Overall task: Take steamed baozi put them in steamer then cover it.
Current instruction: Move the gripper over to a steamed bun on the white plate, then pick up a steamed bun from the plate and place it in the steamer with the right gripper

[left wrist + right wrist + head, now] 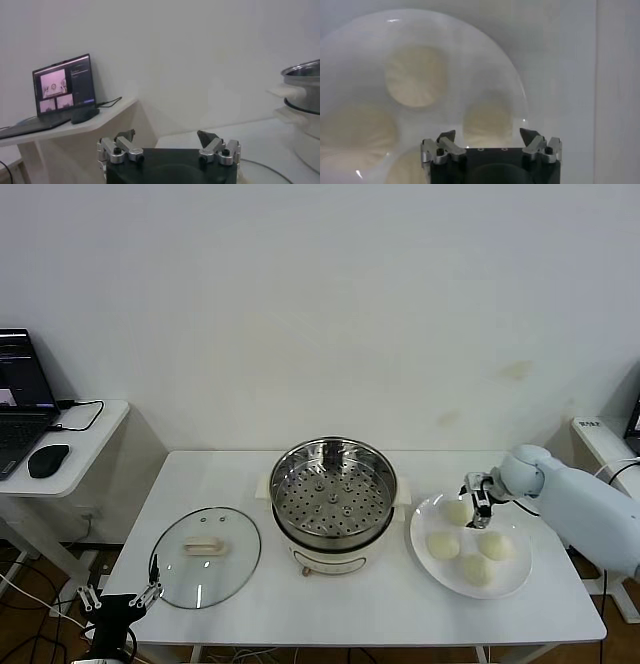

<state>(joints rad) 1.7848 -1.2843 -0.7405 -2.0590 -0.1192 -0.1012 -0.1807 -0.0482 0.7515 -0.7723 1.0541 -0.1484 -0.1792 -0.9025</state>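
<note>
1. I see nothing loaded yet: the round shiny steel steamer (333, 502), centre of the head view, shows only its bare perforated tray.
2. All four pleated cream-white baozi (443, 545) sit on the flat white plate (518, 575), lower right.
3. My right gripper (480, 506) hangs over the rearmost bun, fingers spread, gripping nothing.
4. The clear glass cover (205, 556) lies on the table, lower left; my left gripper (124, 600) waits beside it, fingers wide.
5. I can read no brand or label; the laptop (60, 93) screen text is illegible.
</note>
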